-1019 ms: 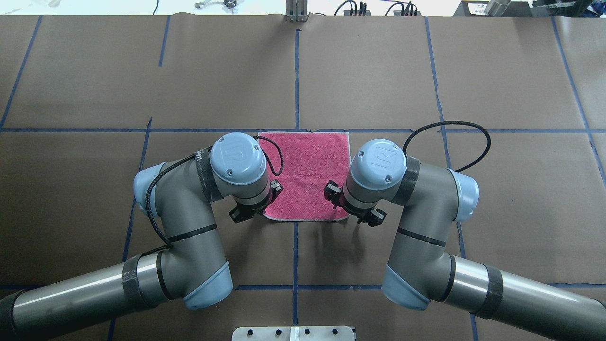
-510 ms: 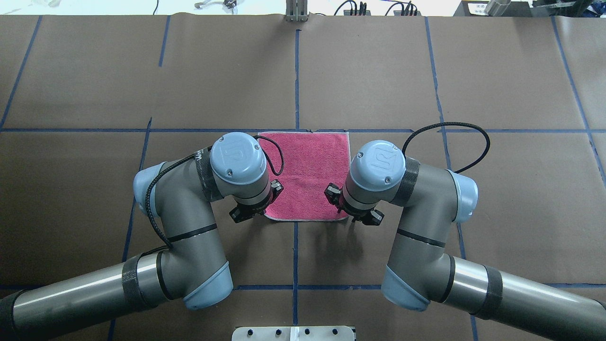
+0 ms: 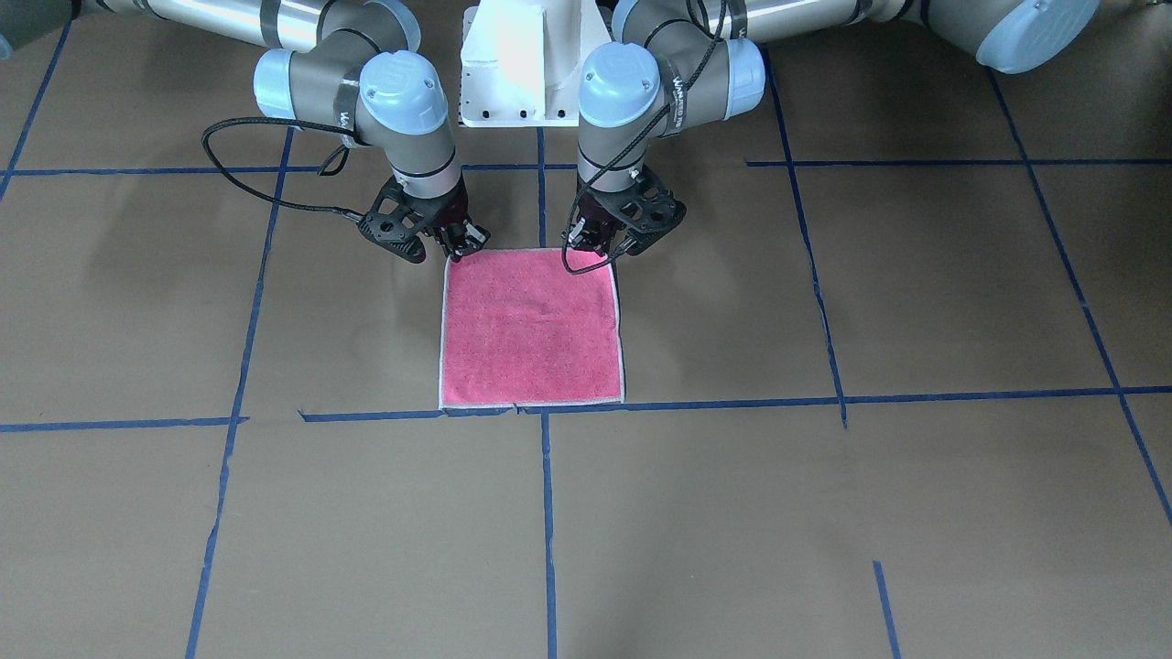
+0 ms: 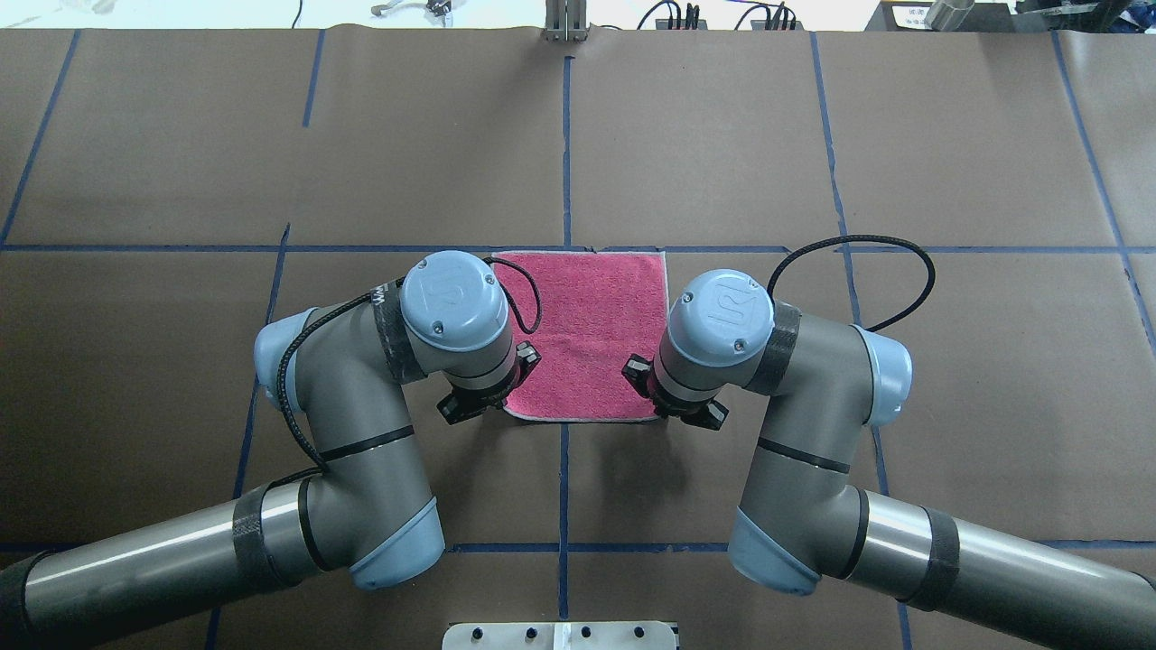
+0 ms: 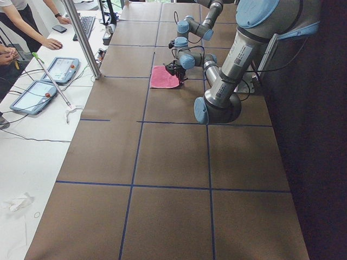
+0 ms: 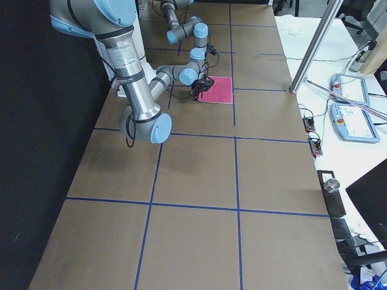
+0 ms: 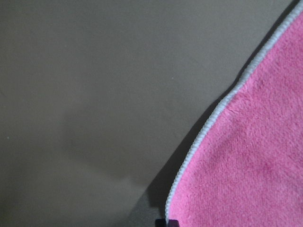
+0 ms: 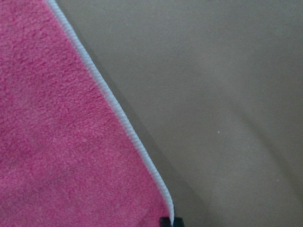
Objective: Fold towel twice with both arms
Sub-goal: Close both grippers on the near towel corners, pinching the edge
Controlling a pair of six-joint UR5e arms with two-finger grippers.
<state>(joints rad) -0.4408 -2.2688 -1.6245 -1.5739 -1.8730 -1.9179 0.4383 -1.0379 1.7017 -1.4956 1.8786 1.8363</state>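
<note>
The towel (image 4: 587, 325) lies flat, pink face up, whitish border showing, on the brown table cover; it also shows in the front view (image 3: 531, 325). My left gripper (image 3: 593, 245) sits at the towel's near left corner, shut on that corner. My right gripper (image 3: 463, 247) sits at the near right corner, closing on that corner. In the left wrist view the towel's edge (image 7: 208, 123) runs down to a fingertip (image 7: 166, 222) and casts a shadow. In the right wrist view the edge (image 8: 118, 113) ends at a fingertip (image 8: 170, 221). In the overhead view both wrists hide the fingertips.
Blue tape lines (image 4: 566, 135) divide the brown table cover into squares. The white pedestal base (image 3: 522, 64) stands behind the arms. Operators, tablets and a metal post (image 5: 81, 38) are along the table's far side.
The right gripper's jaws have drawn closer together at the towel's corner and the right wrist shifted slightly. The left arm and the towel have not moved.
</note>
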